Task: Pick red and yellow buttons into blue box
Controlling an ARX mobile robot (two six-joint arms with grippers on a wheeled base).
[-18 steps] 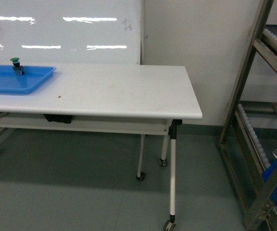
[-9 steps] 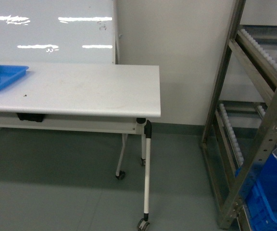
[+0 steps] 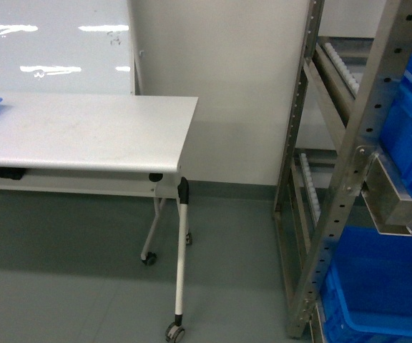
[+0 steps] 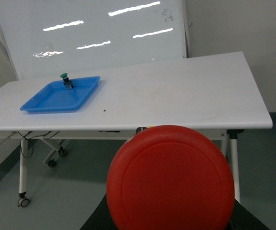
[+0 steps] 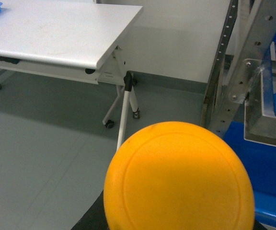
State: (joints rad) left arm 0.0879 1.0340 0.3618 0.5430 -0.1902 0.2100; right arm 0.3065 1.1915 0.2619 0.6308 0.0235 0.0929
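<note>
The red button (image 4: 170, 179) fills the bottom of the left wrist view, cap toward the camera, dark gripper parts just below it; the yellow button (image 5: 178, 177) fills the right wrist view the same way. The grippers are clamped on the buttons. The blue box (image 3: 381, 289) sits low in the metal rack (image 3: 335, 186), right of the white table (image 3: 84, 132). A blue tray (image 4: 61, 93) with a green button (image 4: 65, 79) lies near the tabletop's far left corner.
</note>
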